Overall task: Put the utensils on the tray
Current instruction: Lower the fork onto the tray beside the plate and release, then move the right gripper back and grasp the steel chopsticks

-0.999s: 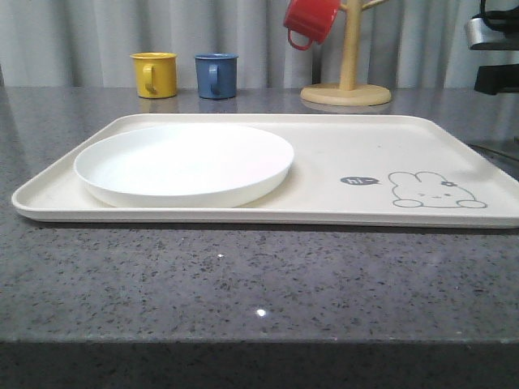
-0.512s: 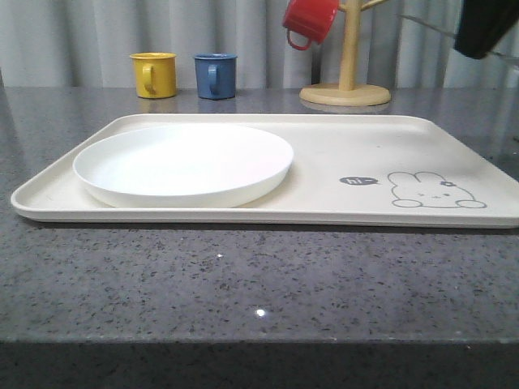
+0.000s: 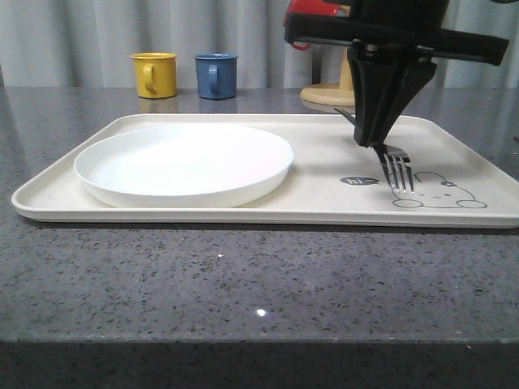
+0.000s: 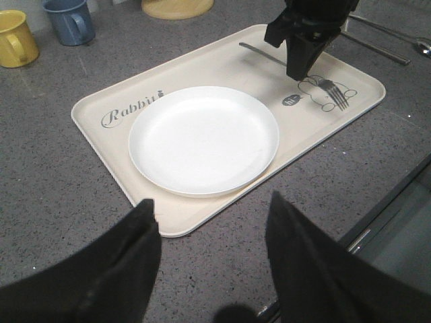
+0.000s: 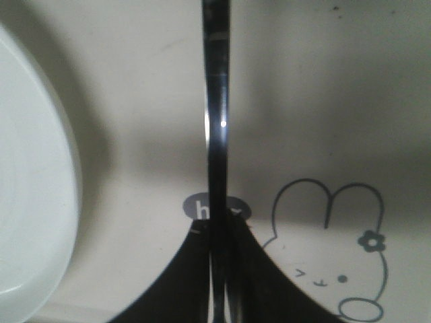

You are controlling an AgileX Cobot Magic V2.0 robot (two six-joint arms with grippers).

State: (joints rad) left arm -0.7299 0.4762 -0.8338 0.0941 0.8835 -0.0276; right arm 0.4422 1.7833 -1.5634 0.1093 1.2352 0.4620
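Observation:
My right gripper is shut on the handle of a silver fork over the right part of the cream tray. The fork's tines point toward the table's front, low over the bunny drawing; I cannot tell if they touch it. The right wrist view shows the fork running between the shut fingers. A round white plate lies on the tray's left half. My left gripper stands open above the table, near the tray's front edge. Two more silver utensils lie on the table beyond the tray's right end.
A yellow mug and a blue mug stand behind the tray at the back left. A wooden mug tree with a red mug stands at the back, partly behind my right arm. The table's front edge is close.
The right arm has come in from the upper right with the fork and moved it over the tray's right part. Tray and plate have not moved.

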